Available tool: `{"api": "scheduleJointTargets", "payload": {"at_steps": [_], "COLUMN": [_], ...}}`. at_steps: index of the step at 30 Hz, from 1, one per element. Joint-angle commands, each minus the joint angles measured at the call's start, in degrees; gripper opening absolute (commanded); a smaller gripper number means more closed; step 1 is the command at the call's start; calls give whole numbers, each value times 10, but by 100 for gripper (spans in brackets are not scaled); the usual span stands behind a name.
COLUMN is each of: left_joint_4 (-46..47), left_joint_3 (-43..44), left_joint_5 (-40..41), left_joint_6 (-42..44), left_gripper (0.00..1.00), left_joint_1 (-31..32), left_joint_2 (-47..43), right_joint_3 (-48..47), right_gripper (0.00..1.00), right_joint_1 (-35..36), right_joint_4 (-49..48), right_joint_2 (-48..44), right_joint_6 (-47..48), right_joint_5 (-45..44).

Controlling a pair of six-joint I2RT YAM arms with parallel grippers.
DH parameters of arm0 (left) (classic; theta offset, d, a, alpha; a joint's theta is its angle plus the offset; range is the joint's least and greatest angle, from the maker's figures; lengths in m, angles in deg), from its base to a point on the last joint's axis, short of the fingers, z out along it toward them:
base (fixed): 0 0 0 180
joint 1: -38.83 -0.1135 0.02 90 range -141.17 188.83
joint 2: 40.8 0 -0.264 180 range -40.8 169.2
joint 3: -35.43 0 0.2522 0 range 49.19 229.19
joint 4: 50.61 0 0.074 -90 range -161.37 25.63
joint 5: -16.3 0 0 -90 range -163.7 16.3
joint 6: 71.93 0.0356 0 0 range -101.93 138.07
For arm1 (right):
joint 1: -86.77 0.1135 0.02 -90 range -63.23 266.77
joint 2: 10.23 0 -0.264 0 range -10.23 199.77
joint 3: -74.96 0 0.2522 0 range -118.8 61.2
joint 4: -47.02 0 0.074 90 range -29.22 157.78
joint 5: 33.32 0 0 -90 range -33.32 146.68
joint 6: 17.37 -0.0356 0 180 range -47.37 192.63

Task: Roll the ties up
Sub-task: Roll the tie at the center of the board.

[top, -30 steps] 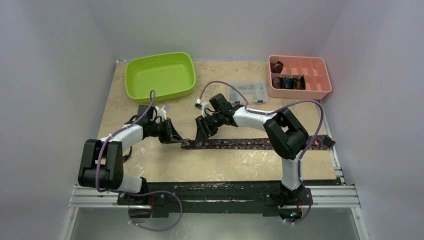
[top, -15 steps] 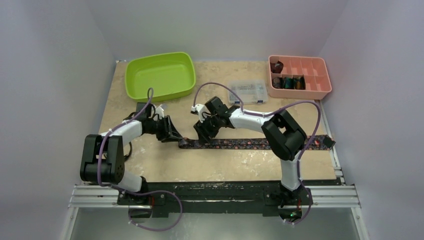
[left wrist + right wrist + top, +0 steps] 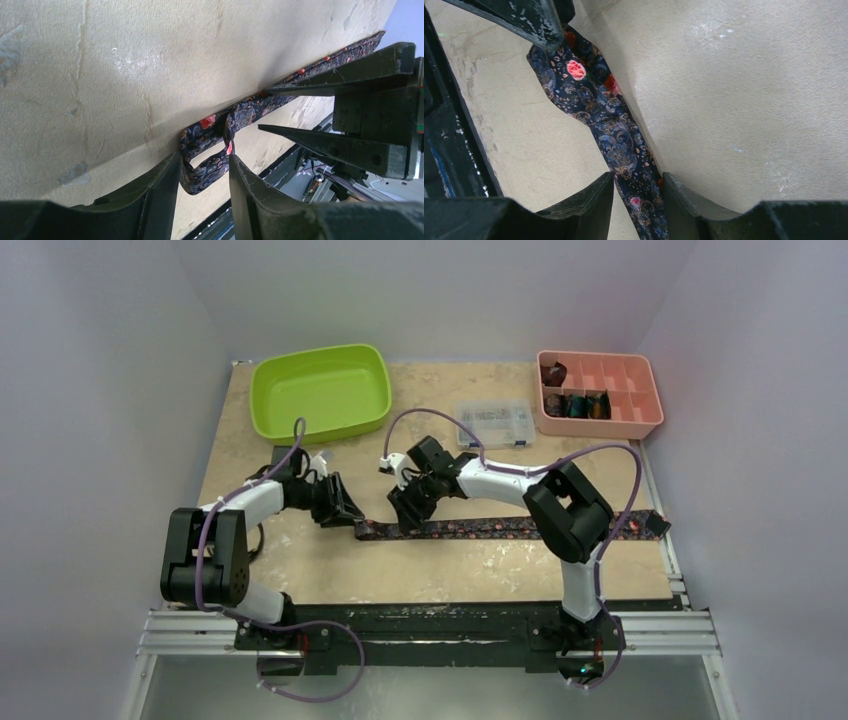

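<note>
Tie (image 3: 480, 529) flat across the table (image 3: 320, 570), left end looped.
The right arm (image 3: 570, 515) hides a stretch of it, and the loop's layers blur from above. The left gripper (image 3: 202, 165) has its jaws apart around the loop. The right gripper (image 3: 638, 182) is parted too, astride the strip just beside it. The table is mottled beige, with pale walls (image 3: 430, 290) around.

Soft overhead light falls evenly, shadows faint. Wrist views blur at the bottom edge; the tabletop (image 3: 125, 55) glares slightly.
</note>
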Motion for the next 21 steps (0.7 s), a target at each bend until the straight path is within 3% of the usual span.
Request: {"api": "scheduleJointTargets", "payload": {"at_steps": [1, 11, 21], "left_joint_4": [-3, -23, -76], "left_joint_3": [18, 18, 10], "left_joint_5": [-1, 11, 8], "left_joint_6": [10, 13, 10], "left_gripper": [41, 52, 51], "left_joint_1": [-5, -9, -15], "left_joint_2": [-1, -12, -42], "right_joint_3": [-10, -1, 9], "right_gripper": [41, 37, 33], "right_joint_1": [8, 14, 14], "right_joint_4": [-1, -2, -11], "right_joint_2": [-39, -43, -12], "right_joint_6": [-5, -17, -12], "right_joint_5": [14, 13, -6]}}
